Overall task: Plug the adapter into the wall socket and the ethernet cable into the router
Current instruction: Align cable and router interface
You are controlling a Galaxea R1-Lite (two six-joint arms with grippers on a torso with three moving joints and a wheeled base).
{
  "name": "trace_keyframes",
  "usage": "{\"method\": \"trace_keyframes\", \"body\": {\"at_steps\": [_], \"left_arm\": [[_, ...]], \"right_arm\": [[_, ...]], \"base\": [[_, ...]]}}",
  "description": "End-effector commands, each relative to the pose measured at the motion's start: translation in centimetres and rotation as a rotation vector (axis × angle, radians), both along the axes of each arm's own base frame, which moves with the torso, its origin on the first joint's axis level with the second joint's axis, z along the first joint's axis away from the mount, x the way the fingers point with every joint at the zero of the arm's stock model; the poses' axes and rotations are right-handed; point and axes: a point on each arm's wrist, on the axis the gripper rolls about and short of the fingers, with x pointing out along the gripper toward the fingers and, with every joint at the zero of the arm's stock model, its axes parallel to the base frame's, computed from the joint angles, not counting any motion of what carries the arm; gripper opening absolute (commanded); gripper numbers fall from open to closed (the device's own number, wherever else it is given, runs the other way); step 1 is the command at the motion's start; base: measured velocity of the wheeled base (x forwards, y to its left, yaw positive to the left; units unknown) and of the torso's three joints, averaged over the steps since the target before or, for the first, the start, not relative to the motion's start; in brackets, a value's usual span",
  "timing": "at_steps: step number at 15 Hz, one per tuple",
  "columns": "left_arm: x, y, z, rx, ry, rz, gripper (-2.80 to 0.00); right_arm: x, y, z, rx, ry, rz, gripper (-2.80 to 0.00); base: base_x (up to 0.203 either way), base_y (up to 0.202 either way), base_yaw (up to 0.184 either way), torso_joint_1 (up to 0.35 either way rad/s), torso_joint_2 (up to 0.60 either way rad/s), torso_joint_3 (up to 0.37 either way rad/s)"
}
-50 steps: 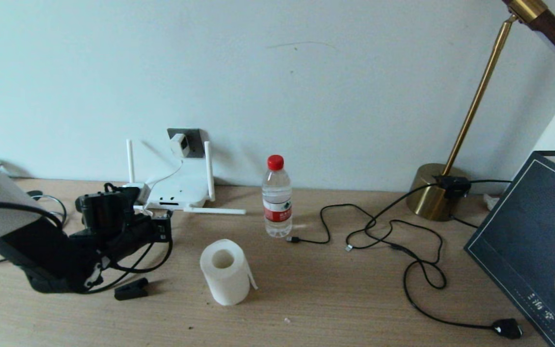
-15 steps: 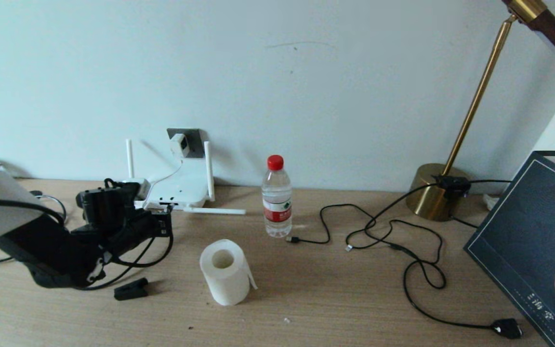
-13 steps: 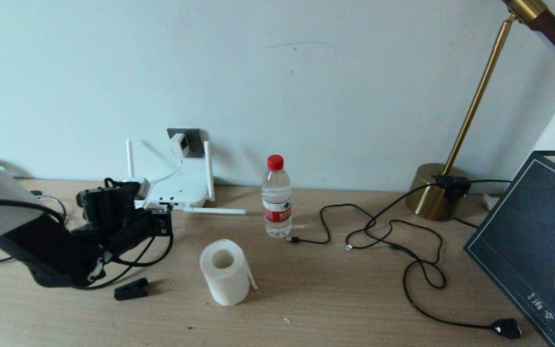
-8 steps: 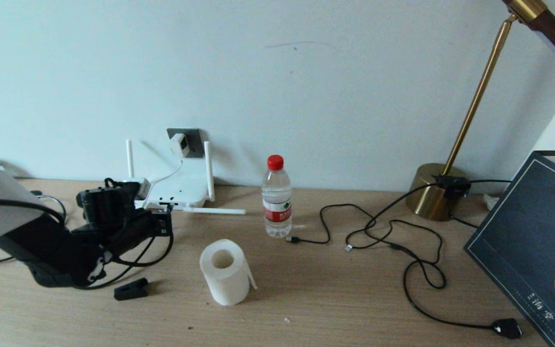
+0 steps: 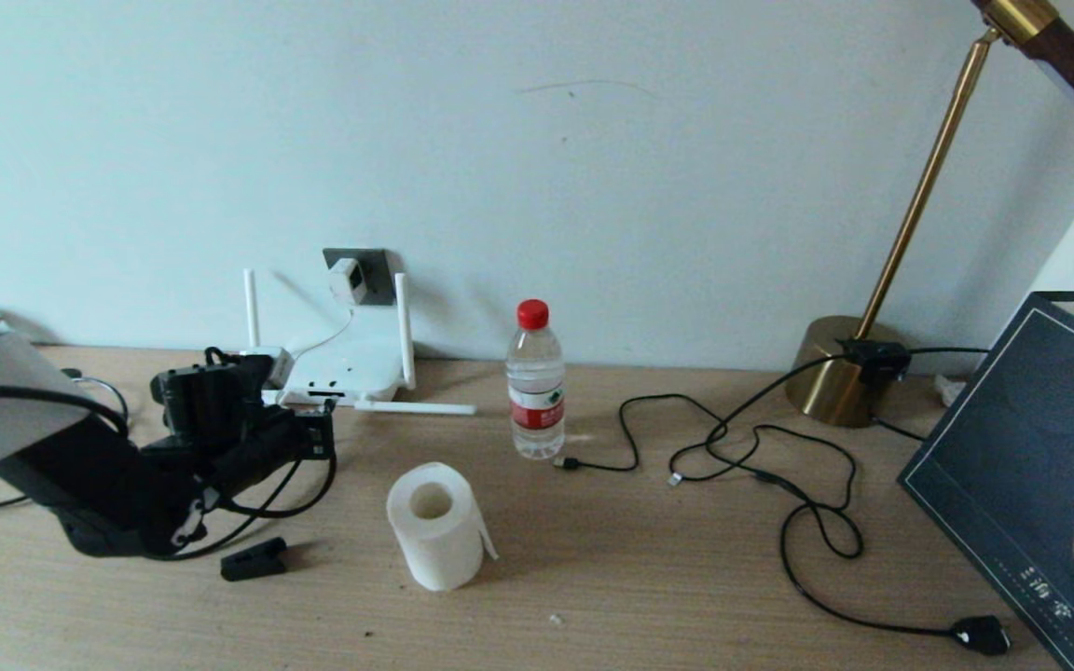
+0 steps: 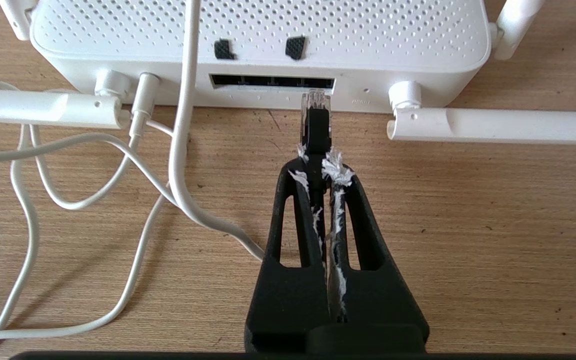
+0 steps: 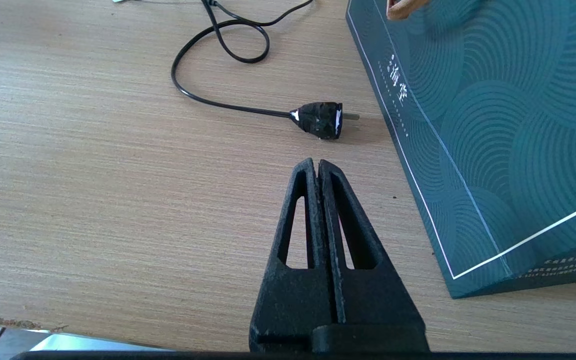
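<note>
1. Since the earlier head-view frames, the left gripper (image 6: 318,162) had edged a little closer to the router (image 5: 348,365); nothing else on the desk (image 5: 649,578) had shifted.
2. Its fingers were pinched together on the ethernet cable (image 6: 316,131), just behind the clear connector.
3. Directly ahead of the fingertips, the connector tip sat at the mouth of the router's dark port row (image 6: 271,81), near its right end; only the left wrist view showed this.
4. Beyond the router, the adapter (image 5: 347,279) sat in the wall socket (image 5: 362,272), its white cord (image 6: 180,150) trailing down.
5. Near the right gripper (image 7: 317,167), pressed shut and empty, lay a black plug (image 7: 319,119) and a teal box (image 7: 498,115) with unreadable print.
6. A bottle's red label (image 5: 536,407) was illegible.
</note>
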Motion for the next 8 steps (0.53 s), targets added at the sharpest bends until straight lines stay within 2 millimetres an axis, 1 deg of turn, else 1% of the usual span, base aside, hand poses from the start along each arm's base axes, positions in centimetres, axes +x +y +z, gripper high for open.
{"method": "trace_keyframes", "body": {"at_steps": [1, 8], "left_arm": [[0.05, 0.01, -0.12, 0.000, -0.002, 0.000, -2.80], [0.25, 0.00, -0.27, 0.000, -0.001, 0.000, -2.80]], "right_arm": [[0.00, 0.00, -0.02, -0.001, 0.003, 0.001, -2.80], [0.00, 0.00, -0.02, -0.001, 0.003, 0.001, -2.80]], "base": [[0.000, 0.000, 0.000, 0.000, 0.00, 0.000], [0.000, 0.000, 0.000, 0.000, 0.00, 0.000]]}}
